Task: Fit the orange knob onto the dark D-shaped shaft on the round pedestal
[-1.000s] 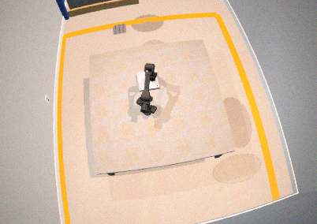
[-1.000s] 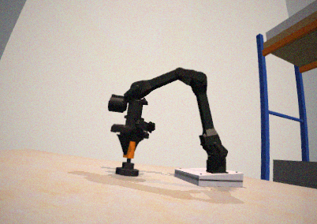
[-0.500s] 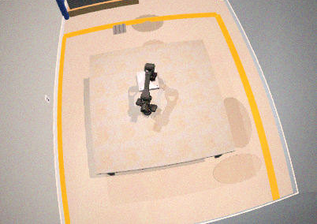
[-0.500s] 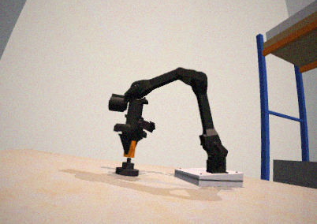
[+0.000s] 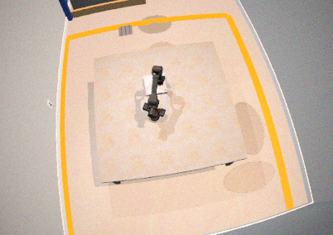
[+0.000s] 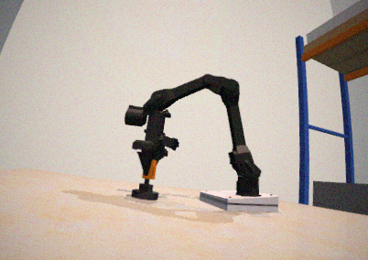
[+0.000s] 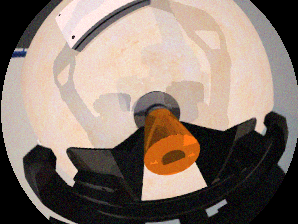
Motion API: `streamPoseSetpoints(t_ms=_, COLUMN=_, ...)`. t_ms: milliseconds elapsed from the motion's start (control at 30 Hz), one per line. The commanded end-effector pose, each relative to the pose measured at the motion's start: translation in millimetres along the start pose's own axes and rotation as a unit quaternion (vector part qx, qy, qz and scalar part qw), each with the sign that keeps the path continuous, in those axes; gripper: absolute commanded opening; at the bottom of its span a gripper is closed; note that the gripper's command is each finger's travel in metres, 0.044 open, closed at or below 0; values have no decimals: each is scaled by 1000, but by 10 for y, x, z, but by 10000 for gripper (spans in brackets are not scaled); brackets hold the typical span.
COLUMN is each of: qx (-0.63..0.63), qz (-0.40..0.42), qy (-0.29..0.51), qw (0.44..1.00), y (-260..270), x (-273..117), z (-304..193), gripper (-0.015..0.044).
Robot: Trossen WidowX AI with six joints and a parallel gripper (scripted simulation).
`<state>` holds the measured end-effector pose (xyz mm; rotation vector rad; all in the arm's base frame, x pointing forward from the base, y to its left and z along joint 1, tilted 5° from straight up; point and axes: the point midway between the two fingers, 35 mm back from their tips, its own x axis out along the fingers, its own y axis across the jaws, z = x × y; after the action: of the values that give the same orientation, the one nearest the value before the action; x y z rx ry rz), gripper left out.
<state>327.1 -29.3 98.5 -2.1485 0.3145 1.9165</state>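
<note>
My gripper [image 6: 148, 168] [image 7: 169, 145] is shut on the orange knob [image 6: 152, 171] [image 7: 172, 156], which stands nearly upright with a slight lean in the exterior view. The wrist view shows a dark recess in the knob's near end. The round dark pedestal [image 6: 145, 194] [image 7: 142, 109] stands on the table below. Its dark shaft [image 6: 146, 181] shows between the knob's lower end and the pedestal. The knob's lower end is at about the shaft's top; whether they touch I cannot tell. The knob hides most of the shaft in the wrist view. The shaft's flat side cannot be seen.
The arm's white base plate [image 5: 148, 87] [image 6: 252, 203] [image 7: 82, 22] lies on the table [image 5: 124, 151] behind the gripper. A blue and orange rack [image 6: 303, 121] stands beyond the table on the right in the exterior view.
</note>
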Motion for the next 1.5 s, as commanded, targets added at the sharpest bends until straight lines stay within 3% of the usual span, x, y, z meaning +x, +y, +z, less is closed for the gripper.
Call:
streamPoseSetpoints(t_ms=0, qx=-2, qz=-2, qy=2, qw=1000, y=-10, x=5, z=-17, gripper=0)
streamPoseSetpoints(t_ms=467, qx=10, qz=-2, qy=2, qw=1000, y=-18, x=-40, z=-46, gripper=0)
streamPoseSetpoints(t_ms=800, qx=290, qz=-3, qy=1, qw=957, y=-21, x=-59, z=-79, gripper=0)
streamPoseSetpoints(t_ms=1133, qx=600, qz=-3, qy=0, qw=800, y=-11, x=-52, z=-78, gripper=0)
streamPoseSetpoints(t_ms=1467, qx=837, qz=-3, qy=-1, qw=546, y=-2, x=-24, z=-54, gripper=0)
